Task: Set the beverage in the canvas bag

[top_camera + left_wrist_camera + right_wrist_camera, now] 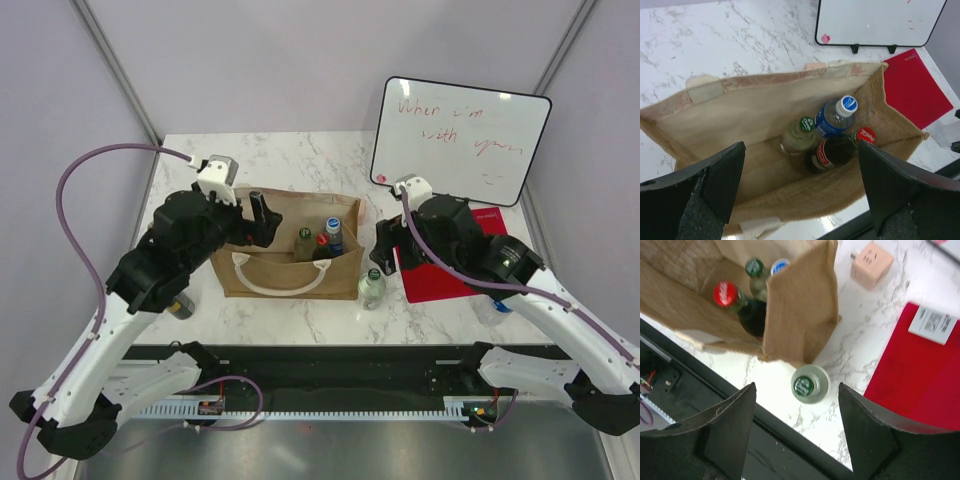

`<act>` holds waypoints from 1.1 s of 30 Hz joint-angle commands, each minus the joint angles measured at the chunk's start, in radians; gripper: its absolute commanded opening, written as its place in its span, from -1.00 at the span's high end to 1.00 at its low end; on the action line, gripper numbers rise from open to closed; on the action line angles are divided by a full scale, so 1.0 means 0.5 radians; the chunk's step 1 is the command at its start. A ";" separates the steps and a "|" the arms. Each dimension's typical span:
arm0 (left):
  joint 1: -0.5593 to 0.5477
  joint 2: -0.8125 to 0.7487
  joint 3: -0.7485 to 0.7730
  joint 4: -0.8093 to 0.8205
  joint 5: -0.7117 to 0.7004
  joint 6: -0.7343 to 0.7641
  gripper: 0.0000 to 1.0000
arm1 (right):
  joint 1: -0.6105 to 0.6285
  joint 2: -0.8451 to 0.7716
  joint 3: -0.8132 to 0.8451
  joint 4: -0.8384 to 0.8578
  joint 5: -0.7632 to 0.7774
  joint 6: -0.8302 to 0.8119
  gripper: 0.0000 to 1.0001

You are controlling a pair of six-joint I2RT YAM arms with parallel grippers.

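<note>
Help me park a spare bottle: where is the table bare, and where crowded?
The marble table is bare behind the canvas bag, left of the whiteboard. The bag's left half is empty too. Crowded: its right end, where the green-capped bottle, red folder and right gripper stand close.

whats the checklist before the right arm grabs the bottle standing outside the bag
1. Right end effector open: ok, jaws stand apart above the bottle.
2. Green-capped bottle upright on the table: ok.
3. Bottle clear of the canvas bag corner: cannot tell, they are very close.
4. Bag mouth open: ok.
5. Room inside: ok, the cola bottle, water bottle and second green-capped bottle cluster at one end.
6. Left end effector out of the drop path: not ok, it hangs open over the bag mouth.
</note>
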 commanded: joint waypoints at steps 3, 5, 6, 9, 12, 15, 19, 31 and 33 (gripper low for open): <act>-0.005 -0.061 0.221 -0.632 0.095 -0.183 -1.00 | 0.004 -0.037 -0.337 0.069 -0.132 0.080 -0.49; -0.005 -0.103 0.270 -0.724 0.052 -0.232 -1.00 | 0.007 -0.104 -0.487 0.247 -0.126 0.056 -0.50; -0.005 -0.128 0.285 -0.767 -0.015 -0.259 -1.00 | 0.007 -0.129 -0.540 0.305 -0.111 0.047 -0.50; -0.005 -0.238 0.301 -0.829 -0.056 -0.345 -1.00 | 0.007 -0.190 -0.758 0.563 -0.034 0.056 -0.50; -0.005 -0.285 0.283 -0.832 -0.047 -0.391 -1.00 | 0.023 -0.172 -0.887 0.726 -0.022 0.065 -0.49; -0.005 -0.230 0.276 -0.844 0.015 -0.428 -1.00 | 0.032 -0.147 -0.954 0.812 0.003 0.047 -0.47; -0.005 -0.196 0.231 -0.829 0.009 -0.517 -1.00 | 0.032 -0.129 -1.001 0.895 -0.034 -0.002 -0.36; -0.005 -0.245 -0.015 -0.706 -0.013 -0.683 -0.90 | 0.056 -0.141 -1.203 1.042 0.003 0.019 -0.11; -0.002 -0.248 -0.046 -0.706 0.002 -0.704 -0.90 | 0.066 -0.159 -1.212 1.036 0.030 0.022 -0.07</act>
